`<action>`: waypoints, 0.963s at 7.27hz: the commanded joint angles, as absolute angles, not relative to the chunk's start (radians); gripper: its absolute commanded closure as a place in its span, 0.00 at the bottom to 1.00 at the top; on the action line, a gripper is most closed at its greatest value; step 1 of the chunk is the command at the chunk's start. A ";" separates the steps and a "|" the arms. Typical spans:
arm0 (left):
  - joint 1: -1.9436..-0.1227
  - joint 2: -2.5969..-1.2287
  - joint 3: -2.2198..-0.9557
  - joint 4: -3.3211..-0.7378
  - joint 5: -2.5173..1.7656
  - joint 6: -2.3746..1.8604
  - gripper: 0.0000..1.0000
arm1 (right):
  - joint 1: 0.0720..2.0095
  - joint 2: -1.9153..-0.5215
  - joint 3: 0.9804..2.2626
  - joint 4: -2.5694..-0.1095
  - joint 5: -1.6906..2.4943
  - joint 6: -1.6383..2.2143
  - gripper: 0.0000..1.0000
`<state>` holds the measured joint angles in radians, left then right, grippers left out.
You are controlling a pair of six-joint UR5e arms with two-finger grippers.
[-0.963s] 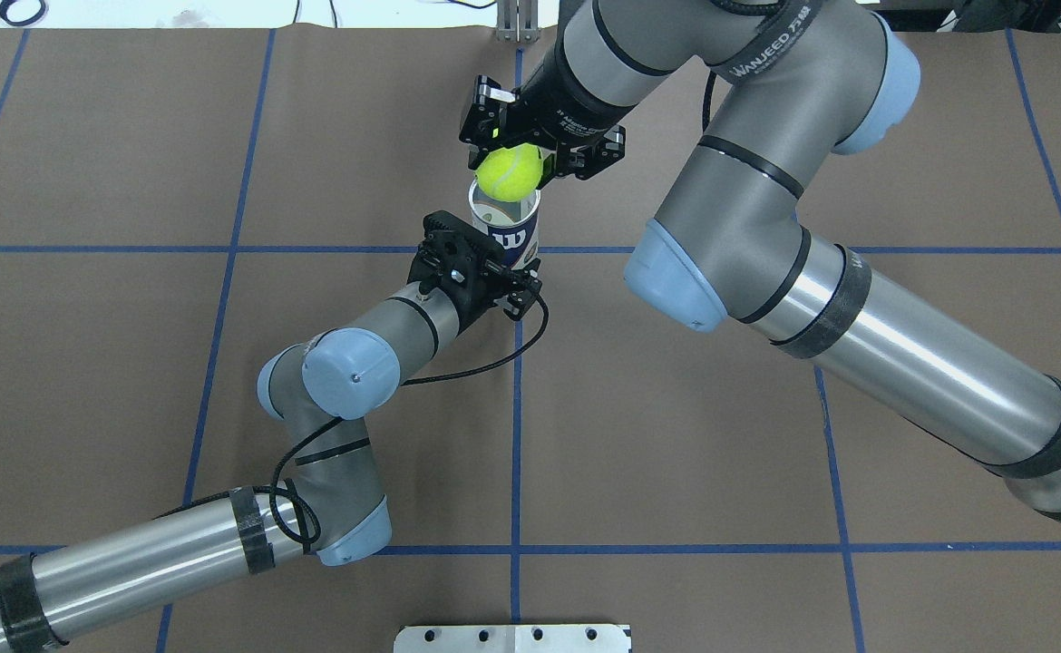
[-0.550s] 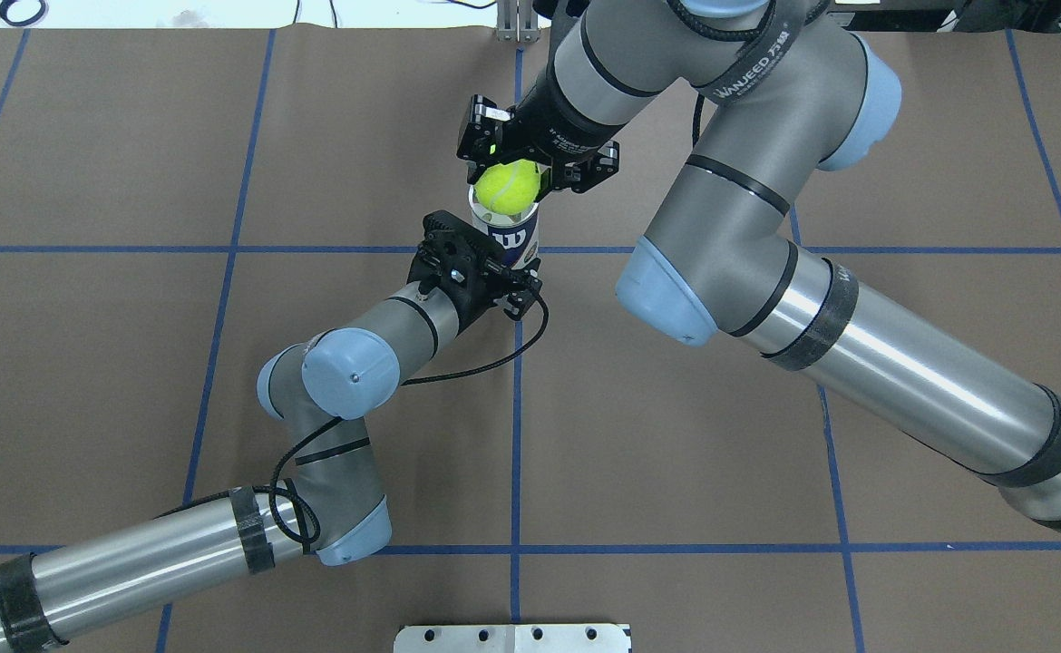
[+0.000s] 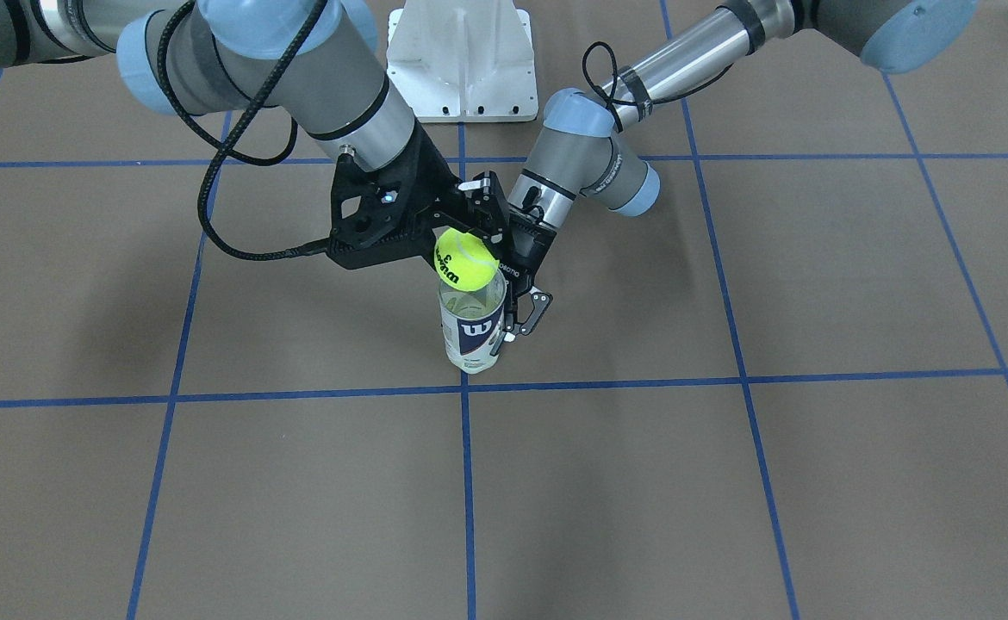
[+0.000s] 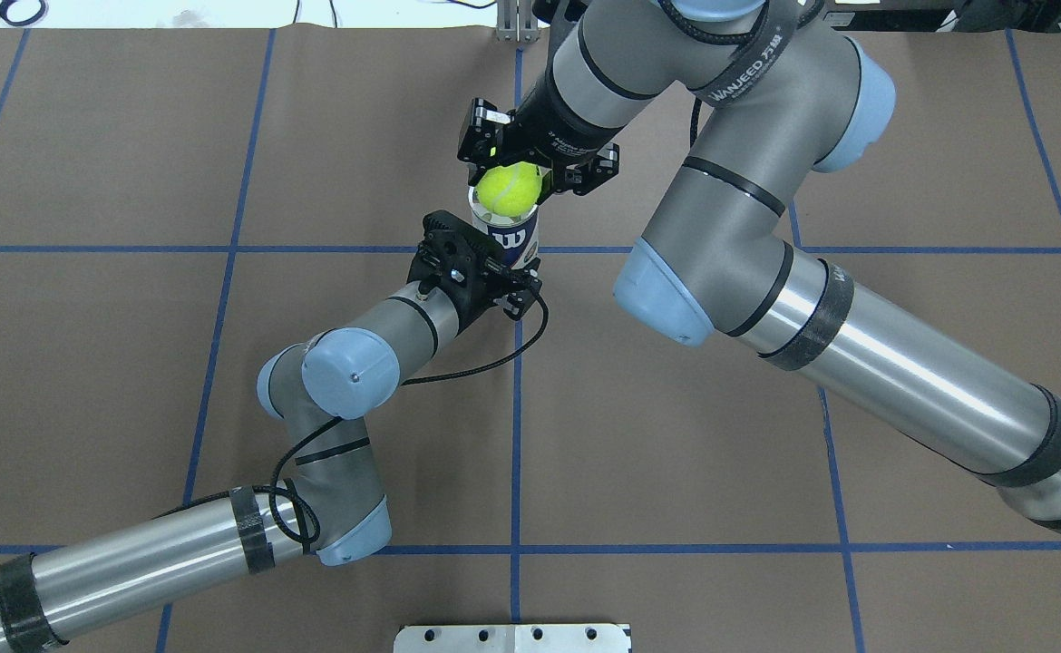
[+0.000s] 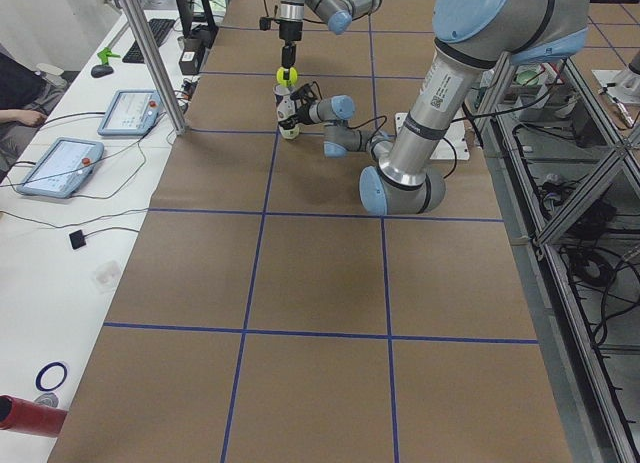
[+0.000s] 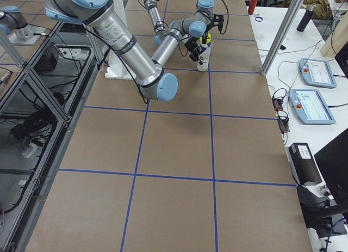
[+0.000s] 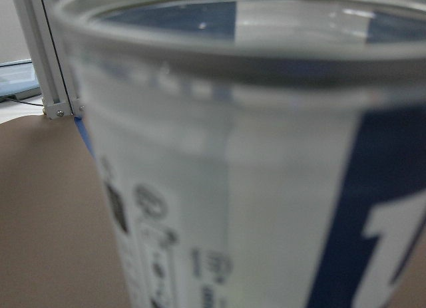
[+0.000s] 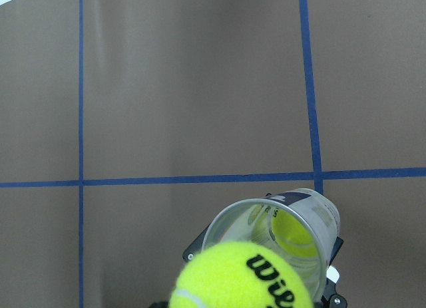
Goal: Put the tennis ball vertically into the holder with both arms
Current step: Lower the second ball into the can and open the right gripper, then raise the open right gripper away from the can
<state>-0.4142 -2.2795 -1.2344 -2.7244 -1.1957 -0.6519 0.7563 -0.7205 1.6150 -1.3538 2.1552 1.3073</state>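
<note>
The holder [image 4: 511, 239], a clear can with a navy and white label, stands upright on the brown table. My left gripper [image 4: 514, 261] is shut on its lower part from the near side; its wrist view shows only the holder [image 7: 253, 188] up close. A yellow tennis ball [image 4: 509, 188] hangs just over the holder's open mouth, with my right gripper [image 4: 511, 178] shut on it. From the front, the tennis ball [image 3: 466, 261] sits at the rim of the holder [image 3: 472, 331]. In the right wrist view, another ball [image 8: 293, 229] lies deep inside the holder [image 8: 229, 218].
The white bolted base [image 3: 459, 60] stands behind the holder on the robot's side. A black cable [image 3: 211, 172] loops off the right wrist. Tablets [image 5: 58, 166] and an aluminium post [image 5: 150, 53] line the far table edge. Blue tape lines cross the table.
My right gripper has come down and slightly nearer with the tennis ball, bringing it closer over the holder's mouth. The left arm and the holder have stayed still.
</note>
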 commanded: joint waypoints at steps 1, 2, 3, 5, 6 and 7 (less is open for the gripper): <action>-0.414 -2.279 -1.235 -2.724 -1.195 -0.652 0.23 | 0.756 -0.719 1.614 -1.355 2.154 1.310 0.02; -0.414 -2.279 -1.235 -2.724 -1.196 -0.650 0.23 | 0.756 -0.719 1.615 -1.355 2.154 1.312 0.02; -0.414 -2.279 -1.235 -2.726 -1.195 -0.650 0.23 | 0.758 -0.721 1.618 -1.353 2.155 1.310 0.02; -0.414 -2.279 -1.235 -2.726 -1.195 -0.650 0.23 | 0.793 -0.735 1.644 -1.353 2.167 1.307 0.02; -0.414 -2.278 -1.235 -2.726 -1.195 -0.652 0.22 | 0.836 -0.777 1.679 -1.354 2.199 1.296 0.02; -0.414 -2.278 -1.235 -2.726 -1.195 -0.652 0.19 | 0.882 -0.838 1.724 -1.355 2.239 1.278 0.02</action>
<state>-0.4142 -2.2785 -1.2348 -2.7259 -1.1950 -0.6514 0.8299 -0.7772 1.6767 -1.3540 2.1979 1.2956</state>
